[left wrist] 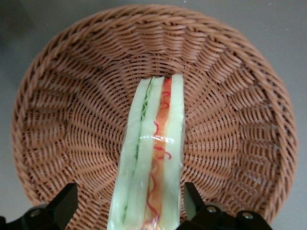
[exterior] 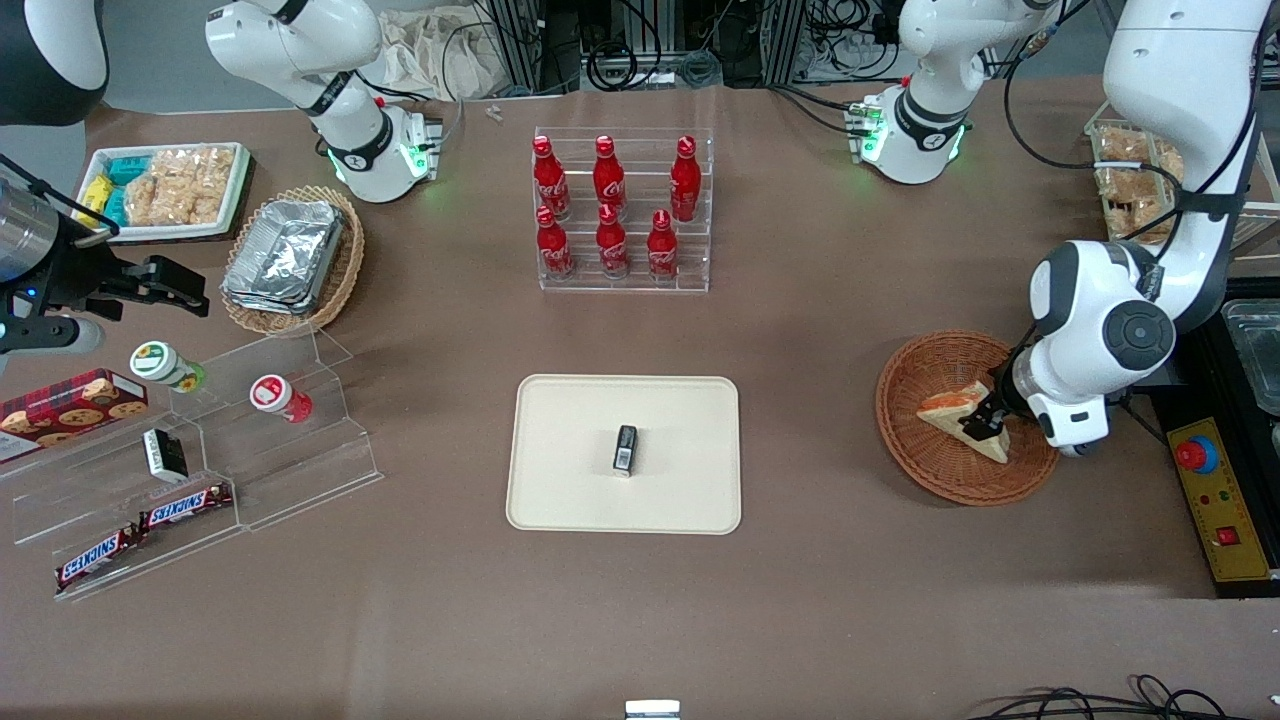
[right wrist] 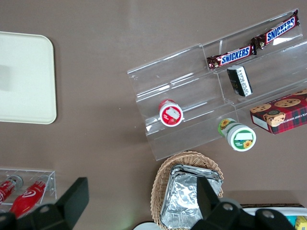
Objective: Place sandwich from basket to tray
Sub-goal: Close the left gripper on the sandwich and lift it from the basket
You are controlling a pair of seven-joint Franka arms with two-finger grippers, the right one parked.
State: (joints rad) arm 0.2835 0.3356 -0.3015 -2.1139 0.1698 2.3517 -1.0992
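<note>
Brown table (exterior: pixel 850 600) | tool (exterior: pixel 985 418) astride sandwich (exterior: pixel 960 408) | basket (exterior: pixel 925 460)

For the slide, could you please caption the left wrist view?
Left gripper over the wicker basket, jaws open either side of the sandwich standing on edge.

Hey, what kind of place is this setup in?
Probably a robotics lab staged as a snack counter: Franka arms bolted to the table, cola bottles on a clear rack, cable clutter. The left end effector is open around the sandwich in the basket.
</note>
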